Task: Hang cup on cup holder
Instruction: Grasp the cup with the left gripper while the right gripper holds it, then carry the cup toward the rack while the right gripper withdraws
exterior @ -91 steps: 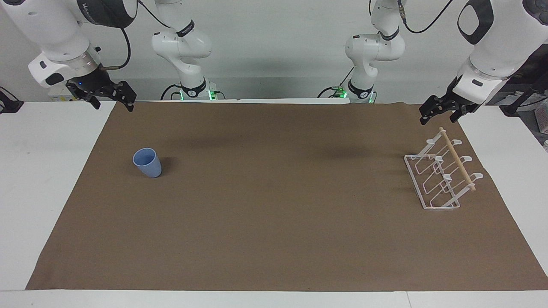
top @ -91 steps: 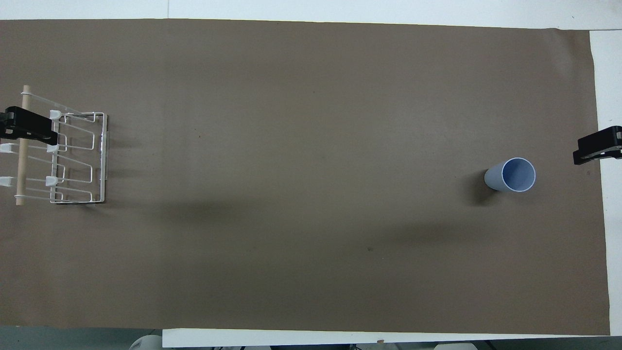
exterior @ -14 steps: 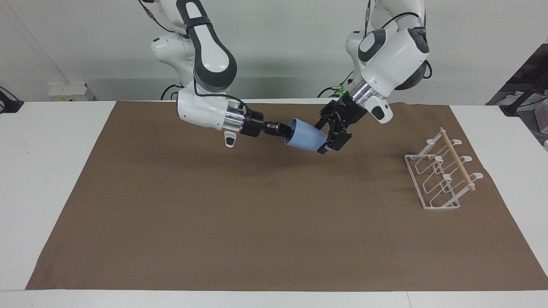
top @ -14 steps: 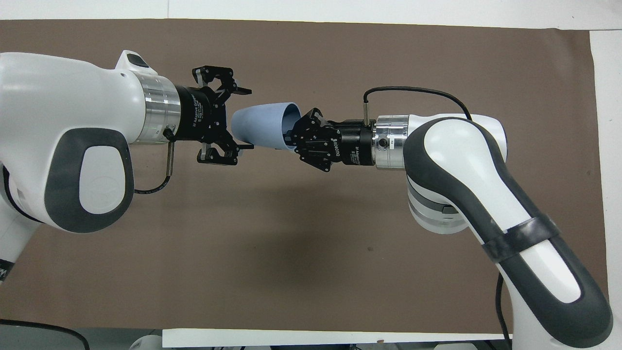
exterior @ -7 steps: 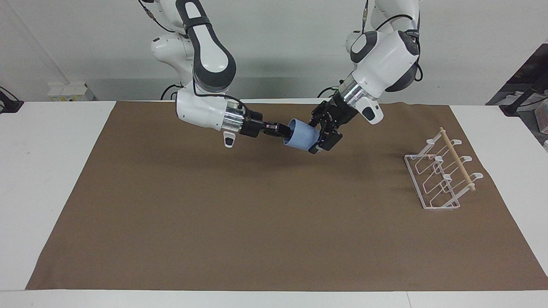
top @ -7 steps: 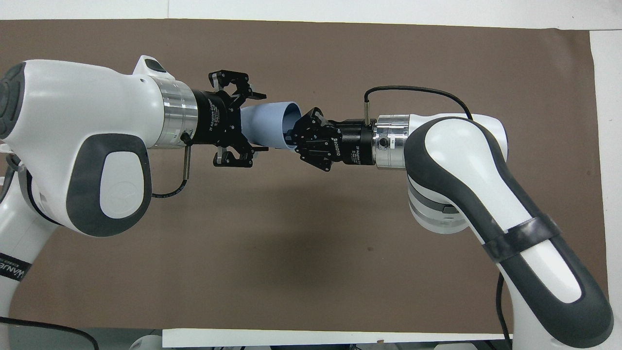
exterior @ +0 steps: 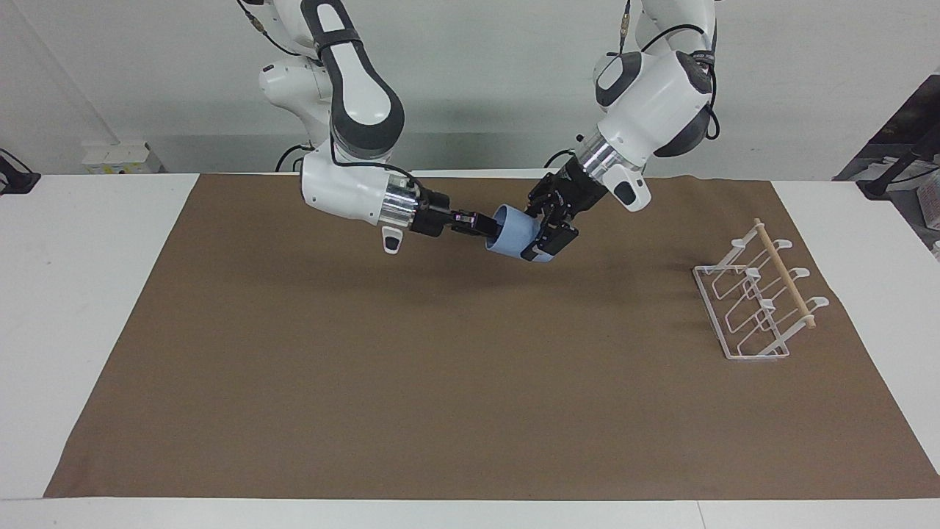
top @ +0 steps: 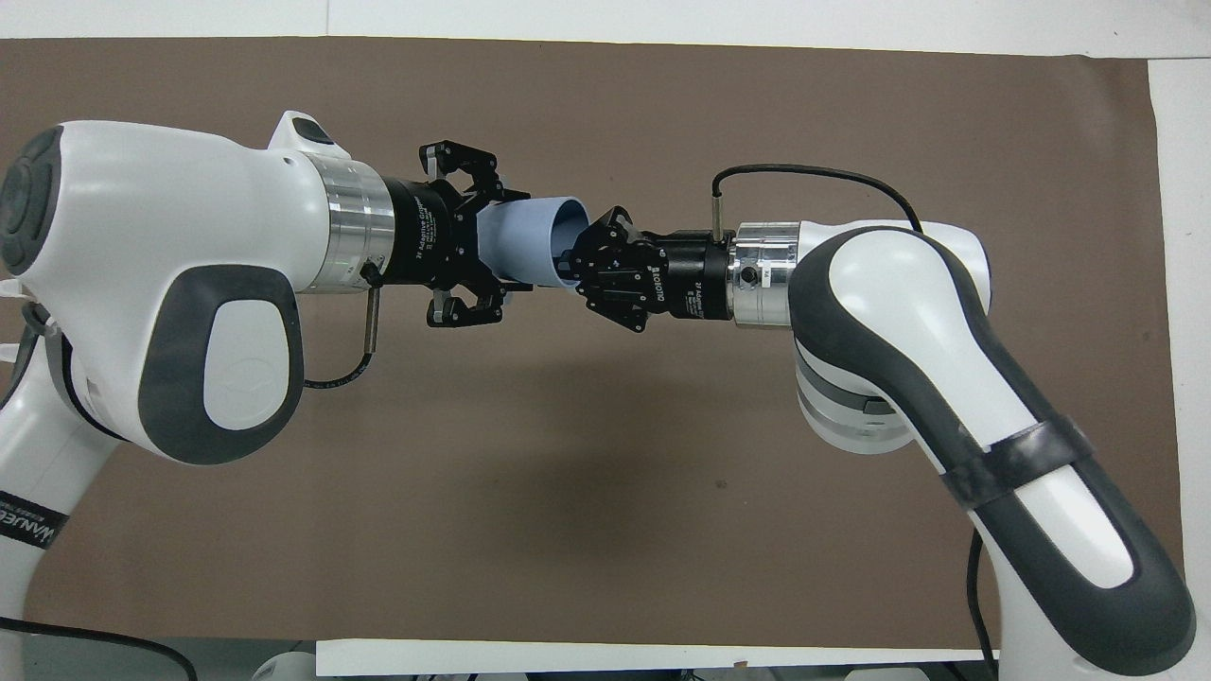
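The light-blue cup (exterior: 514, 234) is held on its side in the air over the middle of the mat, toward the robots' edge. My right gripper (exterior: 485, 224) is shut on its rim, one finger inside the mouth. My left gripper (exterior: 543, 234) has closed on the cup, with its fingers on either side of the cup's closed end. In the overhead view the cup (top: 530, 241) lies between the left gripper (top: 506, 248) and the right gripper (top: 572, 260). The white wire cup holder (exterior: 734, 345) with its wooden rod stands on the mat at the left arm's end. It is hidden in the overhead view.
A brown mat (exterior: 440, 382) covers most of the white table (exterior: 73, 294). Both arms stretch toward each other over the mat's middle. Nothing else stands on the mat.
The left gripper has slid farther over the cup's closed end, toward the right gripper. The right gripper has kept the cup almost still. Earlier the cup stood on the mat.
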Motion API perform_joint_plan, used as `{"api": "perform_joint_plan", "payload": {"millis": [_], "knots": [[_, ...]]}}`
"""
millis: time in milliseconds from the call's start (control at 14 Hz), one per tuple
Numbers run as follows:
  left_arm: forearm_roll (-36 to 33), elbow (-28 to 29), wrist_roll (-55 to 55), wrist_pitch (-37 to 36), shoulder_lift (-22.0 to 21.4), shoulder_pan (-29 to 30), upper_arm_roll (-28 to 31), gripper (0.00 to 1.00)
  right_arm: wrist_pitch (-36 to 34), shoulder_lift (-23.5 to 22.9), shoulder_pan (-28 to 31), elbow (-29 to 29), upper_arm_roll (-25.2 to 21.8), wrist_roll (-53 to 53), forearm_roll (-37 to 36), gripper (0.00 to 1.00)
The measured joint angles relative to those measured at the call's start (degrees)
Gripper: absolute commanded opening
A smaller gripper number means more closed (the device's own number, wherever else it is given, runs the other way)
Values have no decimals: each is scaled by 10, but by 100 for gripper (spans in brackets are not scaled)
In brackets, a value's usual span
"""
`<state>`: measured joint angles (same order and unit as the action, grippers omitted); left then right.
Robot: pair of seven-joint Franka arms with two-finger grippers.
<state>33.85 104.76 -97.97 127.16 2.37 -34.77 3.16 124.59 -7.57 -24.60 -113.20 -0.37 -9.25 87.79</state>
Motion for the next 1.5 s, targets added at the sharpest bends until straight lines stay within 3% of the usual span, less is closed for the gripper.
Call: {"api": "perform_joint_plan", "payload": {"millis": [71,429,643,929,1143,1500], "knots": [[0,0,-4,0,0,0,0,38,0,0,0,1,0,0,0,99],[-5,-5,-42,-1,1,0,4,37,46,14,-3,8,-1,1,-19,99],[-97,-6,-80,-36,1,3,10,37,49,41,49,8,-5,0,-152,99],[-310,-11,-99,-147,1,31,12,37,35,66,131,8,-8,0,-329,99],[-510,-12,-101,-199,2,46,14,39,21,73,186,11,-9,1,-553,99],[-819,-8,-105,-248,69,82,15,39,-201,83,261,105,-12,1,-806,99]]}}
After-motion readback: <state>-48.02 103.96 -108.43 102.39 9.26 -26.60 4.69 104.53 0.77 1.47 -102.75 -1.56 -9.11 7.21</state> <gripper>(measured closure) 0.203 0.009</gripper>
